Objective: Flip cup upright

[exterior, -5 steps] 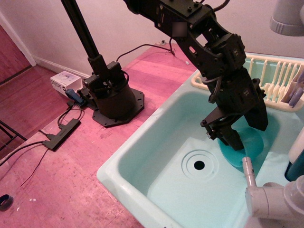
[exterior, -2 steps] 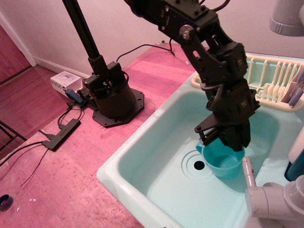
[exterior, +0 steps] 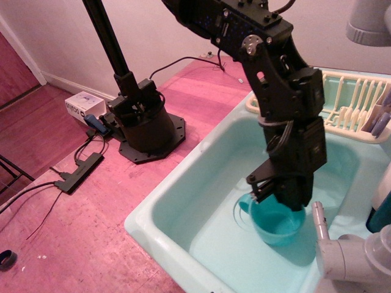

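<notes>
The teal cup stands mouth-up in the pale mint sink, over the spot where the drain ring lies, its small handle pointing left. My black gripper reaches down from above and is shut on the cup's far rim, one finger inside and one outside. The cup's base is low in the basin; I cannot tell whether it rests on the sink floor.
A cream dish rack sits at the sink's back right. A grey faucet stands at the front right, close to the cup. The arm's black base, a white box and cables lie to the left.
The cup went from lying tilted at the sink's right side to mouth-up. The gripper carried it left and toward the front, over the drain, and rotated with it.
</notes>
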`<state>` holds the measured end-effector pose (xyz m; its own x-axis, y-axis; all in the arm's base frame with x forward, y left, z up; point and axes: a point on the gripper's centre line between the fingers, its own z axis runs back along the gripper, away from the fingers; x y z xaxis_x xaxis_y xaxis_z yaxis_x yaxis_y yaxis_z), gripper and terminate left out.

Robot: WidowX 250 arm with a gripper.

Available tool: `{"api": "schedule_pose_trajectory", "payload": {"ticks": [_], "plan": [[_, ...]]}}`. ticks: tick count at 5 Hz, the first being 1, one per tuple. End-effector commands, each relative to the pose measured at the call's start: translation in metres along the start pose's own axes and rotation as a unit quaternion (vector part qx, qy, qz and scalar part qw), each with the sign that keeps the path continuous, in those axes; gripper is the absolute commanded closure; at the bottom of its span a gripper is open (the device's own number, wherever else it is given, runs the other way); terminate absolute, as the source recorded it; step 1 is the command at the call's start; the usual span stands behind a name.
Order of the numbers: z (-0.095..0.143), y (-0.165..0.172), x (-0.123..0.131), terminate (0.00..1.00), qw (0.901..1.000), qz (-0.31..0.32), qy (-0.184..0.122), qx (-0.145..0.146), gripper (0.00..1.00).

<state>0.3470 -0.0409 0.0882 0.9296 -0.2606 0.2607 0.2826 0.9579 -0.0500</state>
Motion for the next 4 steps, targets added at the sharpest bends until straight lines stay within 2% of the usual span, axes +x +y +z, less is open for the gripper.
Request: {"api": "schedule_pose_trajectory", "payload": {"ticks": [1, 2, 3, 4], "plan": [[0.015, -0.002, 0.008, 0.00, 0.9999, 0.007, -0.007, 0.004, 0.00], [0.025, -0.002, 0.012, 0.00, 0.9999, 0.008, -0.006, 0.004, 0.00], [0.043, -0.001, 0.015, 0.00, 0.9996, 0.004, -0.025, 0.012, 0.00], [0.068, 0.001, 0.017, 0.00, 0.9986, -0.001, -0.042, 0.033, 0.00]]}}
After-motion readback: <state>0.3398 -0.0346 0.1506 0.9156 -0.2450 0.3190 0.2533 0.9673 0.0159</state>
